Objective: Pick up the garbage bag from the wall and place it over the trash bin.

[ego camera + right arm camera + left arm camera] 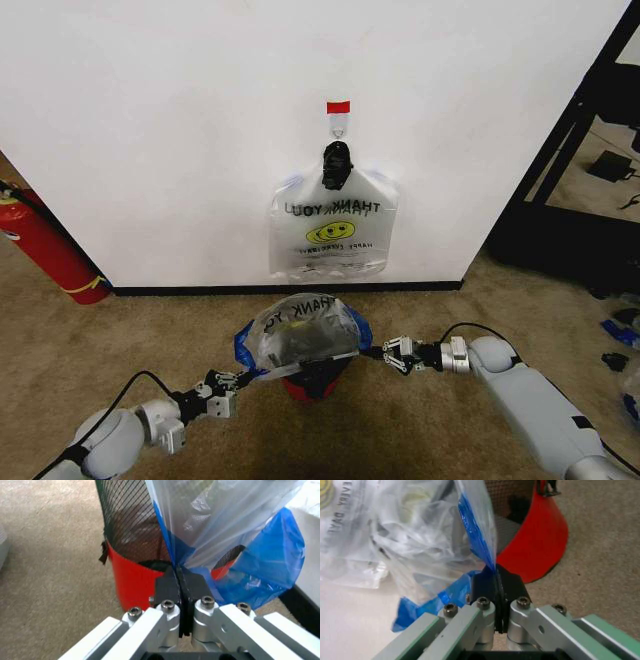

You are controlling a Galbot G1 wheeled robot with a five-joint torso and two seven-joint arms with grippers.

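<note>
Left gripper [236, 381] and right gripper [380, 352], each clamped on a blue edge of the bag [300, 330] draped over the bin [312, 380]: best lowered evenly, keeping the mouth stretched around the rim.

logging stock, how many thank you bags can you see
2 that can be told apart. One garbage bag is stretched over the trash bin, pinched at its blue edges by the left gripper and right gripper. A bunch hangs clipped on the wall; more may be layered inside.
</note>
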